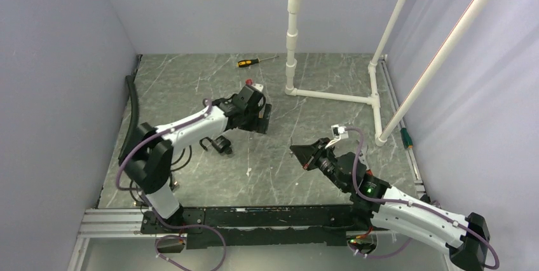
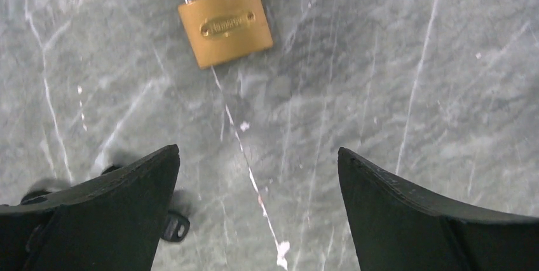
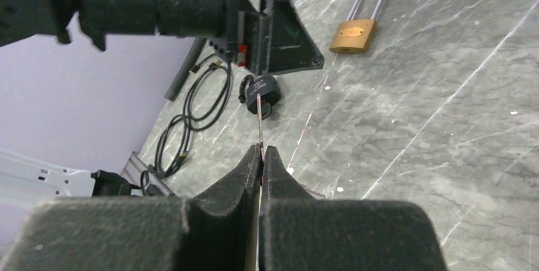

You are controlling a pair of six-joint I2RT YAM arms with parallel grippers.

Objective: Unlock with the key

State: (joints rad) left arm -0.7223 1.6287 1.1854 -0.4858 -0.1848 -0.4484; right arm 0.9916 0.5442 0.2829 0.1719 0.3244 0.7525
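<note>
Right jaws clamped on edge-on key (image 3: 259,128), left jaws apart, padlock (image 2: 225,25) partly cropped.

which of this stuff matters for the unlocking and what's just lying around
For the job: brass padlock, key pinched in the shut right gripper, open left gripper.
Lying about: screwdriver, white pipe frame, black hose.

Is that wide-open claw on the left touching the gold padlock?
Apart. In the left wrist view, bare table shows between the open left gripper and the brass padlock.
</note>
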